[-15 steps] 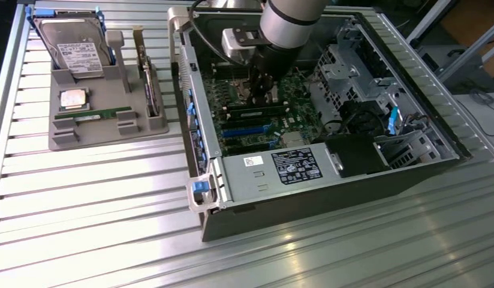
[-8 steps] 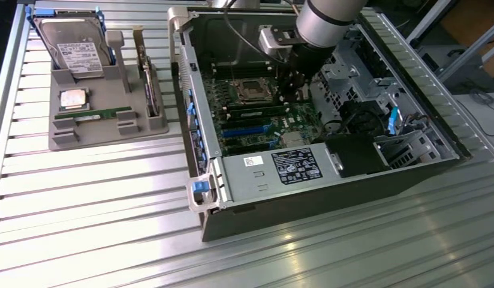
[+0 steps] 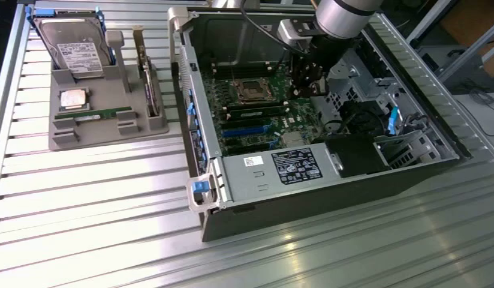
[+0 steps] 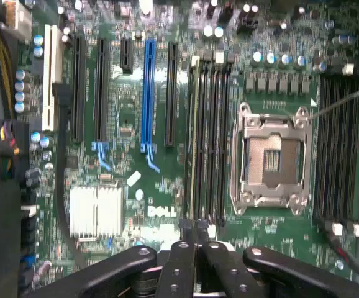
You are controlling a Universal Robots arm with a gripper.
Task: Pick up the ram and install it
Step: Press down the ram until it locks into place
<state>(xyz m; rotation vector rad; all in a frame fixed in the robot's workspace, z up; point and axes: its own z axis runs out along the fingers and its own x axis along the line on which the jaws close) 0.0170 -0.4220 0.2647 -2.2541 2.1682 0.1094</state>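
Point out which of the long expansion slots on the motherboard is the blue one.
It is the blue slot in the wrist view, standing between two black slots in the row beside the memory slots. The others are black, and one is white.

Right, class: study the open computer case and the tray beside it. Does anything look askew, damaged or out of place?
Nothing stands out. The ram lies straight in the grey tray, the motherboard shows no damage, and its processor socket is empty but intact.
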